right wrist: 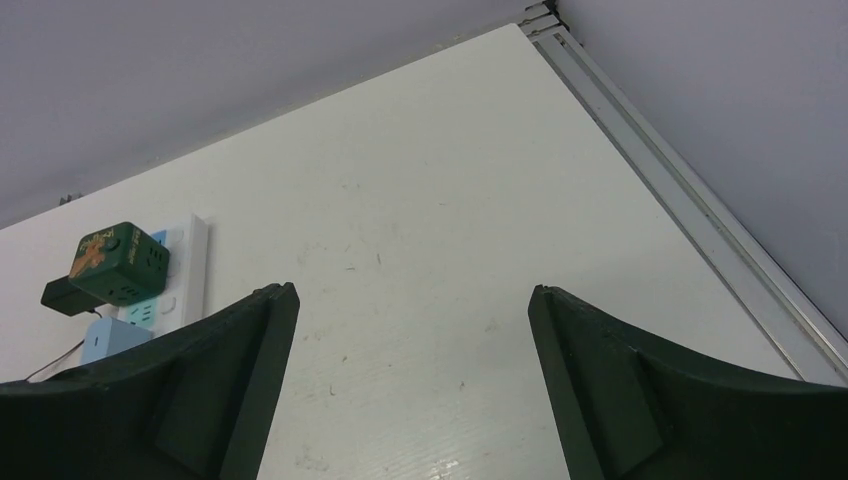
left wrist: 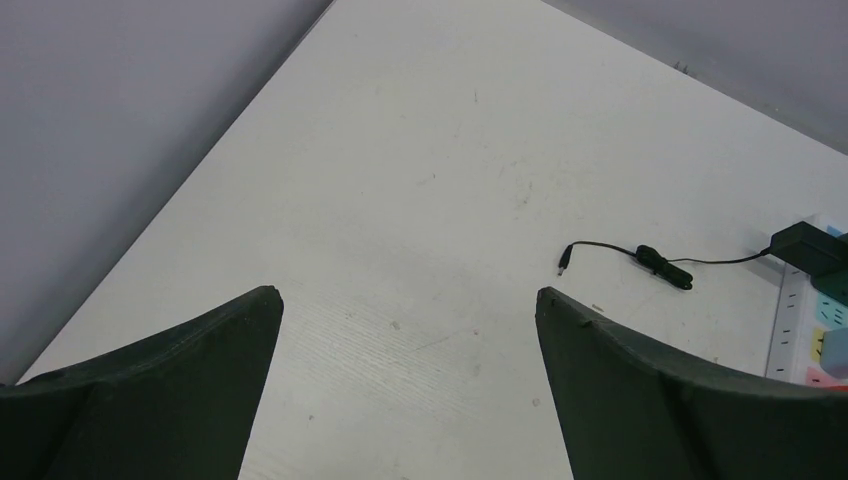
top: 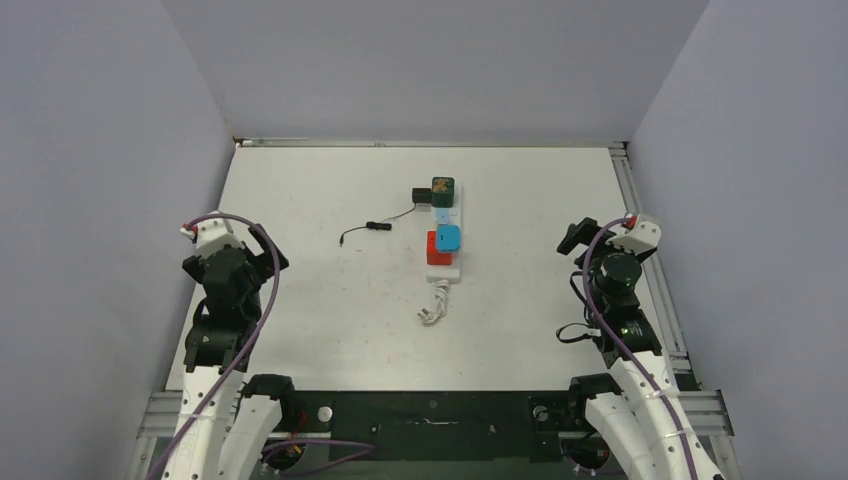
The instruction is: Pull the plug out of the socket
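Jaws wide apart — clear of socket (top: 450, 213)

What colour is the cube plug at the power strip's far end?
The cube plug is dark green with an orange mark; clearest in right wrist view.

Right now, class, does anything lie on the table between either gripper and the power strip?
Right gripper: nothing visible, only bare table. Left gripper: a thin black cable lies flat in between, running to the black adapter at the far end of the power strip.
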{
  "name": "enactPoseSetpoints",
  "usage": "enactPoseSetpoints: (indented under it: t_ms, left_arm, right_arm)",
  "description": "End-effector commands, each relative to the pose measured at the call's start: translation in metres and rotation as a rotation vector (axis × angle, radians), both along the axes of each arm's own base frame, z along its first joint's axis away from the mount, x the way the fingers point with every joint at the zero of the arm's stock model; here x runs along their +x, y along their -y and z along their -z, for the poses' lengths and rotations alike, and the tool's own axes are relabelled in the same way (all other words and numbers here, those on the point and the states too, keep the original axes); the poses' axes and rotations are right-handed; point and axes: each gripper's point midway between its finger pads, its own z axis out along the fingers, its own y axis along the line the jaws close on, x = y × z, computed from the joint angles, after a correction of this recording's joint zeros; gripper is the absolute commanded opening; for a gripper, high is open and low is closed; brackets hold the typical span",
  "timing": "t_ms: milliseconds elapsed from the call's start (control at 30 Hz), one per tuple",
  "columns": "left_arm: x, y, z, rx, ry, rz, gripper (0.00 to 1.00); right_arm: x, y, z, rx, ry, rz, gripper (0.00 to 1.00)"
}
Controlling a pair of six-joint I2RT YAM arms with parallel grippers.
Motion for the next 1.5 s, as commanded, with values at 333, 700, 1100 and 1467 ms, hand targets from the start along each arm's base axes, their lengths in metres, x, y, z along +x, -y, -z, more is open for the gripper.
enactPoseSetpoints:
  t_ms: [333,700,1100,1467]
  left_arm:
    - [0.013,0.042,-0.047,0.042,0.096,0.249,0.96]
    - [0.083,0.142,-0.113,-0.076,0.118,0.660,0.96]
    - [0.095,0.171,-0.013,-0.168,-0.097,0.738,0.96]
    - [0.093,0.179,-0.006,-0.180,-0.118,0.758,0.96]
  right_arm:
    - [-0.005,-0.015,-0.035,-0.003,0.133,-0.098,0.90]
    - [0.021,-0.085,-0.027,0.147,0.027,-0.333,0.90]
    - [0.061,-0.219,0.019,0.282,-0.157,-0.618,0.98]
    - [0.080,-0.274,0.064,0.339,-0.285,-0.703,0.93]
